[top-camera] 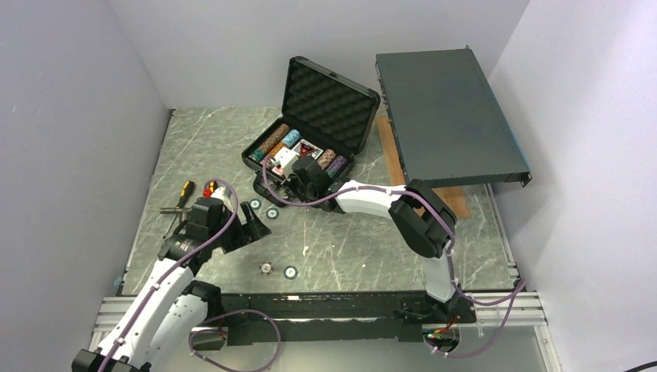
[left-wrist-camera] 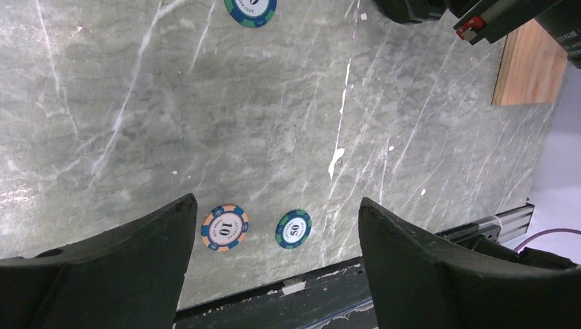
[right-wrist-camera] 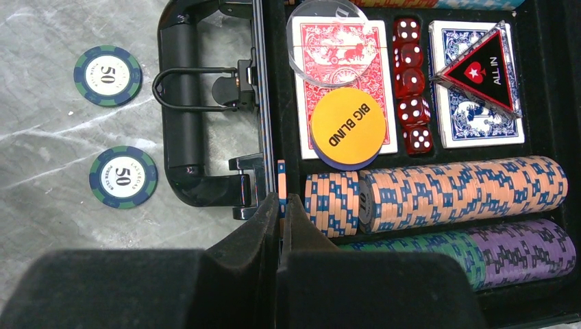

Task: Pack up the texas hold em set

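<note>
The black case (top-camera: 329, 101) of the texas hold em set stands open at the back of the table, foam lid up. Over its near edge, by the handle (right-wrist-camera: 179, 110), my right gripper (right-wrist-camera: 281, 205) is shut on an orange-and-blue chip (right-wrist-camera: 281, 179) held edge-on beside the orange row (right-wrist-camera: 438, 192). Card decks, red dice (right-wrist-camera: 411, 89), a "BIG BLIND" button (right-wrist-camera: 347, 127) and an "ALL IN" triangle (right-wrist-camera: 483, 68) lie inside. My left gripper (left-wrist-camera: 275, 201) hangs open above the table, over a 10 chip (left-wrist-camera: 225, 227) and a 50 chip (left-wrist-camera: 293, 229). Two 50 chips (right-wrist-camera: 107, 75) lie in front of the case.
A large flat dark grey box (top-camera: 445, 116) rests tilted at the back right over a wooden board (top-camera: 457, 200). Orange-handled tools (top-camera: 184, 192) lie at the left edge, behind my left arm. The table's black front rail (left-wrist-camera: 329, 288) runs just below the two near chips.
</note>
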You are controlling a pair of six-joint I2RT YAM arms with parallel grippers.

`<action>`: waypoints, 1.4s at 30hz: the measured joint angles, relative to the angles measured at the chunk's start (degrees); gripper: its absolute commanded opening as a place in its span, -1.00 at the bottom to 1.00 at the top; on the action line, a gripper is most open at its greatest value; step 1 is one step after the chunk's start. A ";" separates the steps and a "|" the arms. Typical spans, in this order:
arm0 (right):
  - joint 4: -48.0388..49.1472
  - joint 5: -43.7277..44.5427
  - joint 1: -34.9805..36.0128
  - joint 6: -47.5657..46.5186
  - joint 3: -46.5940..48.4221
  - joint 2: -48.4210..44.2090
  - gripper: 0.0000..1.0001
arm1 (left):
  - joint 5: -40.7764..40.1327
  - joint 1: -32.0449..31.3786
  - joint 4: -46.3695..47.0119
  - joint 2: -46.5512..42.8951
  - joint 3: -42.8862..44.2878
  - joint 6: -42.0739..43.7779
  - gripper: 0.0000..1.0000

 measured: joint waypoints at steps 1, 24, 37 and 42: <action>0.13 -0.07 -0.07 0.11 -0.07 -0.04 -1.00 | 0.09 0.00 0.24 0.11 0.00 0.00 0.77; 0.15 0.42 -0.20 -0.07 -0.07 -0.20 -1.00 | 1.14 0.00 2.08 1.92 -0.07 -0.17 0.76; -0.50 -0.28 -0.96 -1.09 -0.42 -1.05 -1.00 | 1.79 0.00 2.08 1.51 -0.09 -0.20 0.77; -2.05 -1.03 -2.80 -1.16 -0.96 -2.84 -1.00 | 1.81 0.00 2.08 1.20 -0.09 -0.17 0.76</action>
